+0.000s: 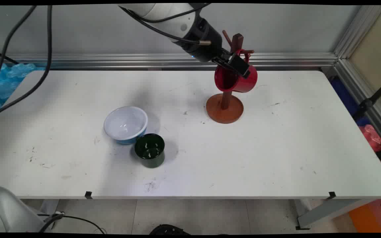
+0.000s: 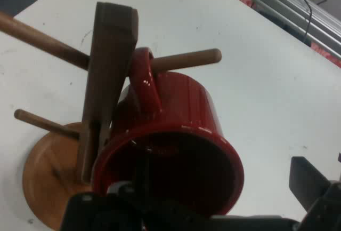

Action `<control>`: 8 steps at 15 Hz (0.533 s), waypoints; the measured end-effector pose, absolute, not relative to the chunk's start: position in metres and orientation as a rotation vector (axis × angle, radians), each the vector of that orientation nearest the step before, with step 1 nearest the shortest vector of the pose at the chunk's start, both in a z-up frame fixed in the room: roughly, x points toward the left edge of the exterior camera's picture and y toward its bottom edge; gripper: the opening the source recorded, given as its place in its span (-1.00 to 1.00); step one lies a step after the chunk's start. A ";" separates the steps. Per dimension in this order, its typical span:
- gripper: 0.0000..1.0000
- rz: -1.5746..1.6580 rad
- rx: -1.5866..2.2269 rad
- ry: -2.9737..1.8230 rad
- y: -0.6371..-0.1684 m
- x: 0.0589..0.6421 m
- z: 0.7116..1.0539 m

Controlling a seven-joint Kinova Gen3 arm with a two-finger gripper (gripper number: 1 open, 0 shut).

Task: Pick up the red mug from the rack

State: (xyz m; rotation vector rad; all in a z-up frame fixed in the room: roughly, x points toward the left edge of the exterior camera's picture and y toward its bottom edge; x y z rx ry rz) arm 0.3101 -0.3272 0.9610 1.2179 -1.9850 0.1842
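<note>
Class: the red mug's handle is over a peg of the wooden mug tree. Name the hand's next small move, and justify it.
Probably draw the hand straight back off the red mug. Its handle is already looped over a peg of the mug tree, so the mug looks hung.

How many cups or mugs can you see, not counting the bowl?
2: a red mug hanging by its handle on the wooden mug tree, at the gripper; a dark green cup beside the bowl.
</note>
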 end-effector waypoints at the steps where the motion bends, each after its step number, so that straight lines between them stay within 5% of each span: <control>1: 1.00 0.183 1.205 -1.995 -0.324 0.313 0.963; 8: 1.00 0.158 1.067 -2.079 -0.296 0.338 0.988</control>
